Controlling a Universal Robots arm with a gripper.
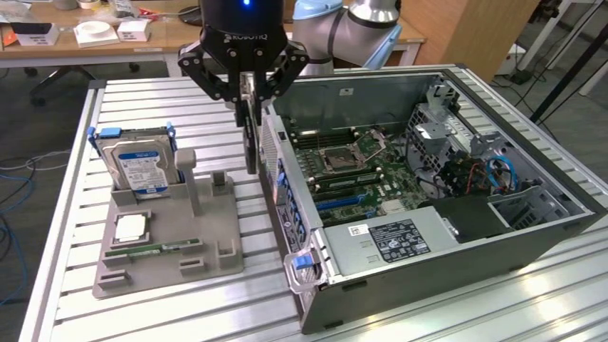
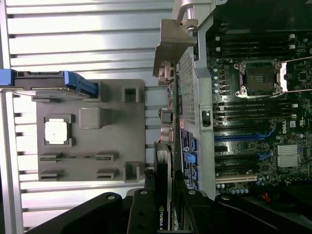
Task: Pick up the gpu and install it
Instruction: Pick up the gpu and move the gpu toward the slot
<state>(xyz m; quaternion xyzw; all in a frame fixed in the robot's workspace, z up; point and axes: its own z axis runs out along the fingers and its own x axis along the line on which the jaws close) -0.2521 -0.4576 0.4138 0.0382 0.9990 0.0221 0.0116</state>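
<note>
The gpu is a thin dark card hanging upright and edge-on from my gripper, which is shut on its upper edge. It hangs well above the table, in the gap between the grey parts holder and the outer wall of the open computer case. In the wrist view the gpu runs edge-on away from my gripper, right beside the case's ported wall. The motherboard lies inside the case with its blue and black slots exposed.
The grey parts holder carries a hard drive with a blue-white label standing at its far end, a square silver chip and a narrow green memory stick. A silver handle sticks out of the case's near corner. The slatted table surrounds both.
</note>
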